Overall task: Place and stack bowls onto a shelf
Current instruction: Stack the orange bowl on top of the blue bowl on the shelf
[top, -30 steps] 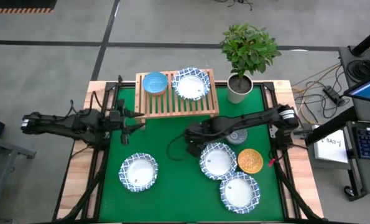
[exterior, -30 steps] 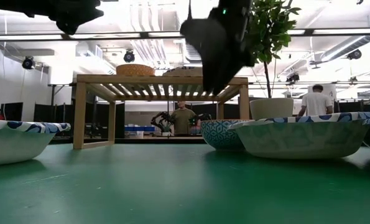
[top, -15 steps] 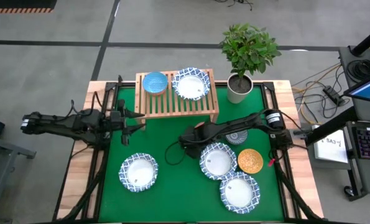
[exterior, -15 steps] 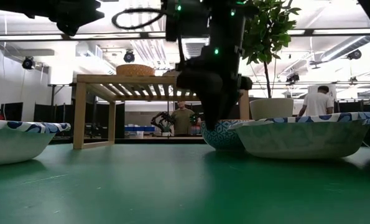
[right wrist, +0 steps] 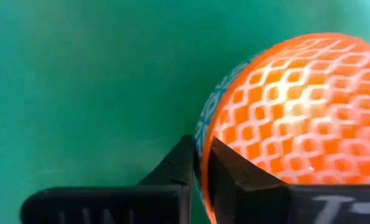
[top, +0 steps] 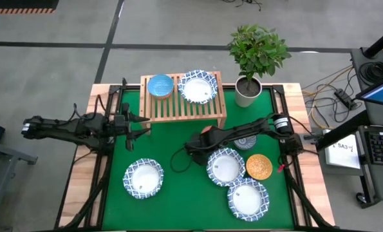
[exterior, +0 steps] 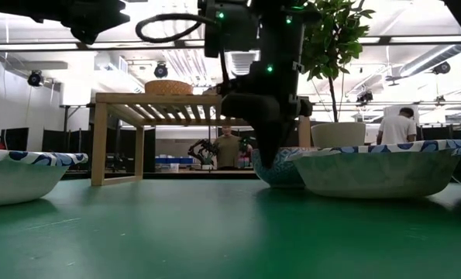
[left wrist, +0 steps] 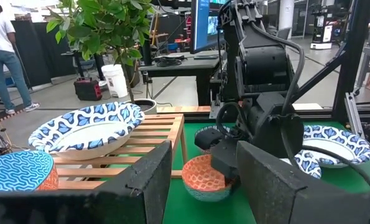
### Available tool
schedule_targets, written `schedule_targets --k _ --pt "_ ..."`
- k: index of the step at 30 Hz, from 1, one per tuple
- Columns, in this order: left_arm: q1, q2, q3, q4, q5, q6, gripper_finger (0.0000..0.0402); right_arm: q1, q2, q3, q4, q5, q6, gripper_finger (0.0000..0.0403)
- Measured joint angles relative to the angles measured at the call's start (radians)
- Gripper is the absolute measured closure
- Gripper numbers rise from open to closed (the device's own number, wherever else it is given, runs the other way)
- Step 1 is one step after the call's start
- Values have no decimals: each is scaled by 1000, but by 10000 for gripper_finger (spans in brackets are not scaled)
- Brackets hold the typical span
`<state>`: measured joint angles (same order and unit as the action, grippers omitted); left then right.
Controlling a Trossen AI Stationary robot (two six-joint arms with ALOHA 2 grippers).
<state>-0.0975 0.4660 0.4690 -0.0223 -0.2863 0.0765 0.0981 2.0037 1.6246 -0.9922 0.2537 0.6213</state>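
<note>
An orange-red bowl (left wrist: 204, 178) sits on the green table just in front of the shelf (top: 185, 103). My right gripper (right wrist: 200, 148) stands over it, pointing down, shut on its rim; from above only a sliver of the bowl (top: 207, 130) shows. On the shelf rest a light blue bowl (top: 160, 86) and a white blue-rimmed bowl (top: 198, 87). My left gripper (left wrist: 203, 152) hangs open and empty at the table's left, level with the shelf's left end. My right gripper pinches the orange-red bowl's rim (right wrist: 201, 134) on its near side, one finger (right wrist: 225, 165) inside the bowl and the other (right wrist: 175, 165) outside. The fingers come from above, pointing down. The bowl stands upright with its base on the table.
Three white blue-rimmed bowls (top: 143, 178) (top: 225, 166) (top: 248, 198), a golden yellow bowl (top: 259, 167) and a blue-grey patterned bowl (top: 246, 142) lie on the mat. A potted plant (top: 248, 90) stands at the shelf's right. People stand in the room beyond.
My right gripper has come down from above the table to the orange-red bowl in front of the shelf and now stands low on its rim. The bowl has stayed in place.
</note>
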Motion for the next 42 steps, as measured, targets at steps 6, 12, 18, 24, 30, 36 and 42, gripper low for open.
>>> schedule_targets --k 6,12,18,24,30,36,42 --pt "0 -1 0 8 -1 0 238 23 0 72 1 -100 -105 387" --pt "0 -21 0 61 -2 8 238 55 0 203 -1 -224 -287 388" --pt "0 -61 0 60 -2 -18 238 84 -1 380 1 -330 -521 389" --pt "0 -104 0 52 -1 -52 238 87 -1 547 -1 -331 -722 389" --pt "0 -143 0 17 0 -68 238 70 -1 691 9 -247 -949 389" --pt "0 -161 0 -1 9 -71 238 -6 -2 732 160 -118 -1141 390" --pt "0 -165 0 -3 10 -71 238 -140 11 730 280 -122 -1213 390"
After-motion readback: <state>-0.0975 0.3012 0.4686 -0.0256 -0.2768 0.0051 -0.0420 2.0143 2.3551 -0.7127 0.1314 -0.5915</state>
